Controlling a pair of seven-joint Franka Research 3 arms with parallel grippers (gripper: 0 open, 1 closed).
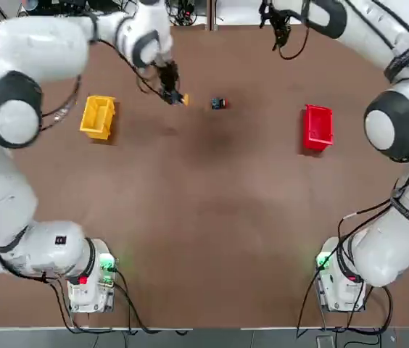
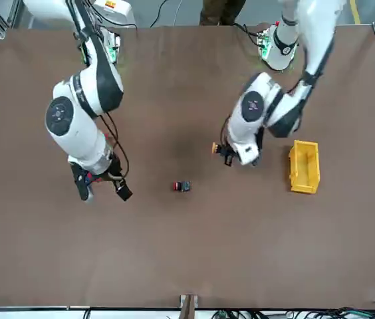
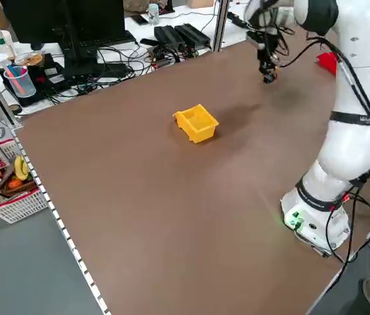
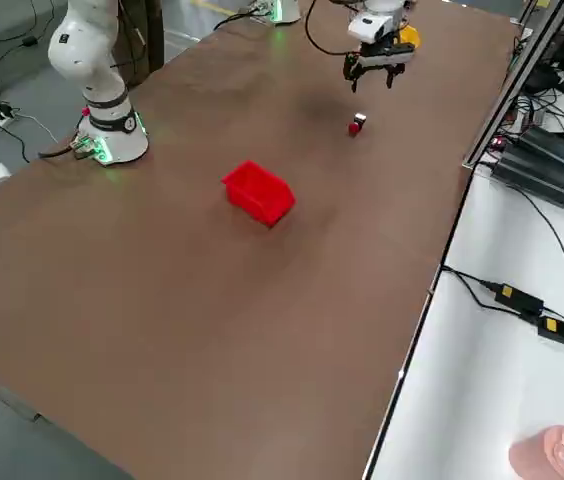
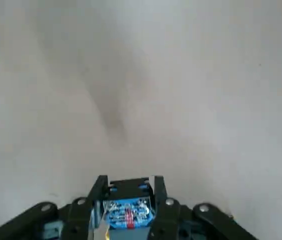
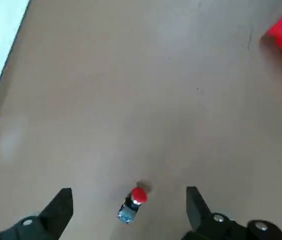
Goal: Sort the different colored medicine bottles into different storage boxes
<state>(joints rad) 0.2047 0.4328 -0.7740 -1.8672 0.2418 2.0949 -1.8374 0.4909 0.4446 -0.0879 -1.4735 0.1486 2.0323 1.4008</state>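
Your left gripper (image 1: 171, 94) is clamped on the yellow-capped bottle (image 1: 182, 99), held above the table (image 1: 212, 217) between the yellow box (image 1: 97, 116) and the red-capped bottle (image 1: 218, 104). In the top view its long axis runs roughly level, cap toward the red box (image 1: 317, 127).

The red-capped bottle lies on its side at mid-table. Your right gripper (image 2: 101, 186) hangs spread wide and empty high above the table, well clear of the red box.
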